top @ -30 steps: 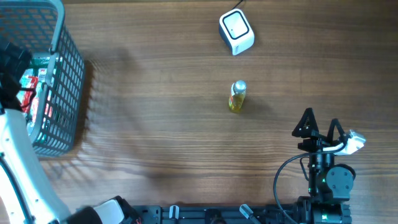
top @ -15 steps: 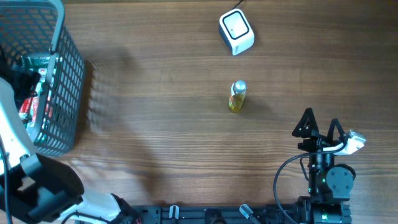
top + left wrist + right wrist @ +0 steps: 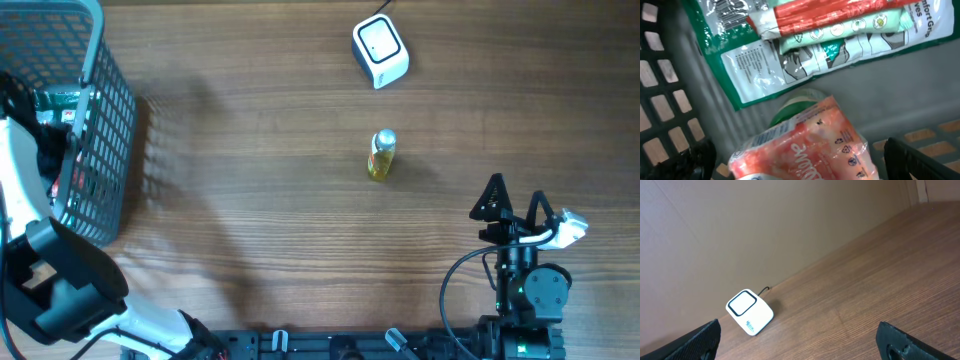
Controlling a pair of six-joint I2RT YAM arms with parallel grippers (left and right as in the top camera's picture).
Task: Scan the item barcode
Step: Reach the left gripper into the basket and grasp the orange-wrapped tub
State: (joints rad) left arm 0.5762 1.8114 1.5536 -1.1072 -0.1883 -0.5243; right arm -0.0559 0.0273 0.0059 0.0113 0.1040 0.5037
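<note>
We've got the left gripper (image 3: 810,162) down inside the basket (image 3: 110,110), jaws as wide as they go, nothing in them. Right under it, btw the two fingers, lies an orange-red pouch (image 3: 805,145). We take that as the item to scan, tho that's our guess. Its long axis runs slantwise in the wrist view, lower left to upper right, so not square to the jaw line. Prob a small wrist turn needed before closing across the narrow side. Can't tell if the fingers touch it yet.

Also in the basket: a green-edged clear pack (image 3: 840,45) w/ red & green sticks, further in, just beside the pouch. A round green thing (image 3: 795,102) peeks from under the pouch's far end, can't tell what. Basket wall is close by both fingers, so little room to shift sideways. Risk = pinching the pack's film along w/ the pouch.

Outside the basket: the scanner (image 3: 380,52) is well apart from it, across the table (image 3: 250,250) toward the far edge. A small yellow bottle (image 3: 381,155) sits nearer the scanner than the basket & could be on the carry path. The right gripper (image 3: 515,195) hangs farthest from the basket, wide open & empty, so the left arm is plainly the nearer one
</note>
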